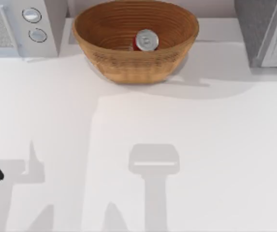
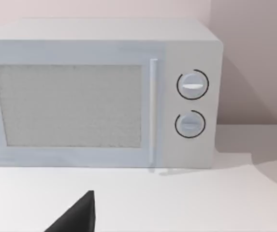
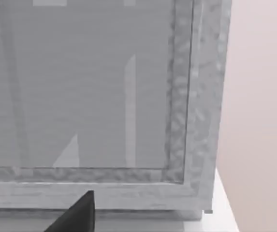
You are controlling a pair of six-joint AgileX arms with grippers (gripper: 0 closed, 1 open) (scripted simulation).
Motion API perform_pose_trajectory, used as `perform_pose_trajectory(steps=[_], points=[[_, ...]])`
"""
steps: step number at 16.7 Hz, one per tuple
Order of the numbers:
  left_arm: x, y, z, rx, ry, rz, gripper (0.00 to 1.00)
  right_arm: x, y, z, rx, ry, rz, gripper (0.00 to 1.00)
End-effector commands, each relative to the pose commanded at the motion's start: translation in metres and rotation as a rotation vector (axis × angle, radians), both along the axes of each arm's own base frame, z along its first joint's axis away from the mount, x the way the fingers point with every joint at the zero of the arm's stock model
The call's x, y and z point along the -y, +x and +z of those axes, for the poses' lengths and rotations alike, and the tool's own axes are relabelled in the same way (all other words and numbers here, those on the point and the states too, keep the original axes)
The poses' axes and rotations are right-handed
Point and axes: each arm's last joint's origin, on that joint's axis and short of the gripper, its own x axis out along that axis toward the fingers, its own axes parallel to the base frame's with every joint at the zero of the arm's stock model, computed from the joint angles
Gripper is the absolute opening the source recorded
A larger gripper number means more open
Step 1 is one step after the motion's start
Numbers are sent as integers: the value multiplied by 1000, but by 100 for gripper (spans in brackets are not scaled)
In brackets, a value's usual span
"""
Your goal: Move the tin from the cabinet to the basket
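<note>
White surface (image 1: pixel 186 145): the tin (image 1: pixel 146 40) lies inside the basket (image 1: pixel 128 63) at upper centre (delivery looks done); I cannot tell either end effector's state, so only parking remains.

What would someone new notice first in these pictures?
The big woven basket at the table's back middle, with the tin lying inside it. Next, the white microwave at the back left and the grey cabinet at the back right, its door shut.
</note>
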Motion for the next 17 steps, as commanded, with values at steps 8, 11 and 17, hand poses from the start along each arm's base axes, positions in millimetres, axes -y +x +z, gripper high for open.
perform_pose_trajectory(steps=[8,11,17], points=[[0,0,0,0,0,0,100,58,25,121,4,-8,-4,100],[0,0,0,0,0,0,100,58,26,184,-5,7,-4,100],[0,0,0,0,0,0,100,13,6,294,-16,29,-3,100]])
